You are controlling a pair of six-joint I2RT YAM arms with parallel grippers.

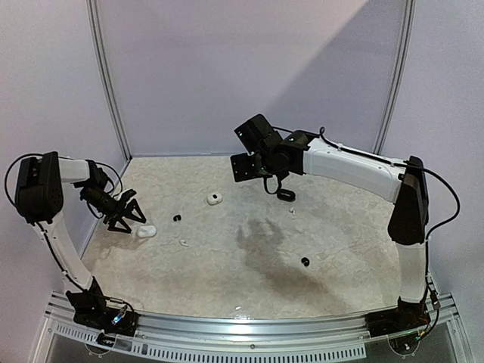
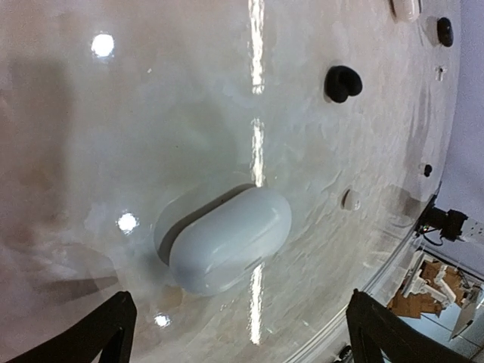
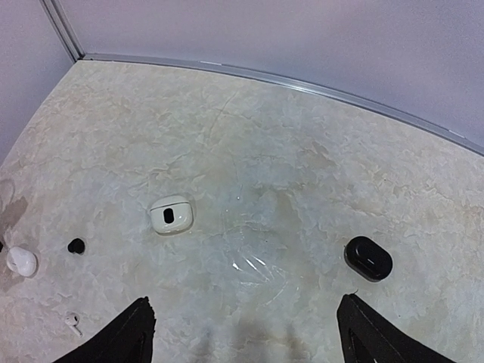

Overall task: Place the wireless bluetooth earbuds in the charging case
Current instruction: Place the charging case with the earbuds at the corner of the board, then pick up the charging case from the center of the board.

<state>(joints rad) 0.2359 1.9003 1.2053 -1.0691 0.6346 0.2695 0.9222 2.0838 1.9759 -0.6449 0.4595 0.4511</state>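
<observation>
A closed white oval case lies at the table's left, large in the left wrist view. My left gripper is open and empty just left of it, its jaws wide apart short of the case. A black earbud and a white earbud lie to the case's right; both show in the left wrist view, black and white. Another black earbud lies right of centre. My right gripper hangs high at the back, open and empty.
A small white case with a dark slot and a black case lie mid-table. A tiny white earbud lies by the black case. Grey walls enclose the back and sides; a metal rail runs along the front.
</observation>
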